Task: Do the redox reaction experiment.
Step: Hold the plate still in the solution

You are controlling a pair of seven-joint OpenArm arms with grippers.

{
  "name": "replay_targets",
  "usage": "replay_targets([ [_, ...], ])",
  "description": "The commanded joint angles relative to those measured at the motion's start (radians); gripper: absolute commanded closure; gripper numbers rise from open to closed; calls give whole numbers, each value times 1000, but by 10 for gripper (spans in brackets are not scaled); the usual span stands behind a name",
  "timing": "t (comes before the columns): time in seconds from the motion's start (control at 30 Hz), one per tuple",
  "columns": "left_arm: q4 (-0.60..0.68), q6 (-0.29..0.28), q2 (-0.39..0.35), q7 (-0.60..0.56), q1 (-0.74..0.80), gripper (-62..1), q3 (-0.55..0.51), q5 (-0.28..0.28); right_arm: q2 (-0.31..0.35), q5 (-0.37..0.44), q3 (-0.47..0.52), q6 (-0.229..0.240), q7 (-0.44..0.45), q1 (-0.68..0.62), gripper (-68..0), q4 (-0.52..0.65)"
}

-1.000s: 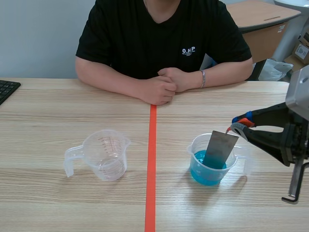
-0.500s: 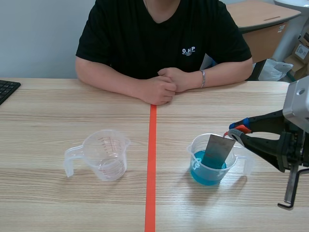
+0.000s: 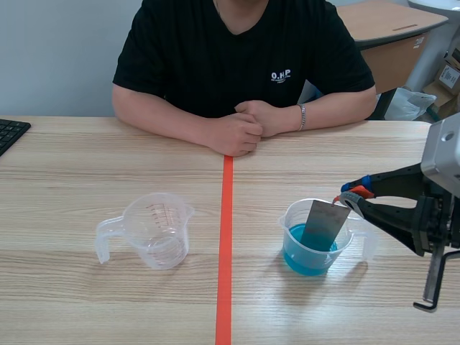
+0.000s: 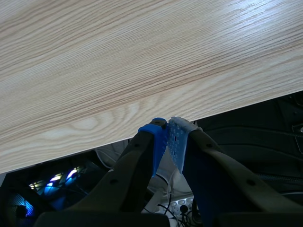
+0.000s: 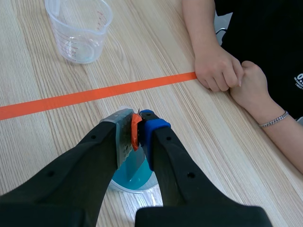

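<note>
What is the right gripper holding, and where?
The right gripper pinches a red clip that holds a grey metal sheet at its upper edge; its lower end sits in blue liquid.

Grey wall [image 3: 57, 50], wood desk [image 3: 381, 18] in bkgd.

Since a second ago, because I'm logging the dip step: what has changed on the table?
The right pincer, shut on the metal sheet's clip, came down and lowered the sheet deeper into the beaker of blue liquid, then held there. The empty beaker and the person's hands stayed put.
</note>
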Motion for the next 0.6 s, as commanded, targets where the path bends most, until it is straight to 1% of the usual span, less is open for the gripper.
replay_targets([
  [0.0, 7, 2, 0, -13, -2, -49, -1, 2, 11, 0, 8, 8, 4, 11, -15, 10],
  [0.57, 7, 2, 0, -13, -2, -49, -1, 2, 11, 0, 8, 8, 11, 11, -15, 10],
])
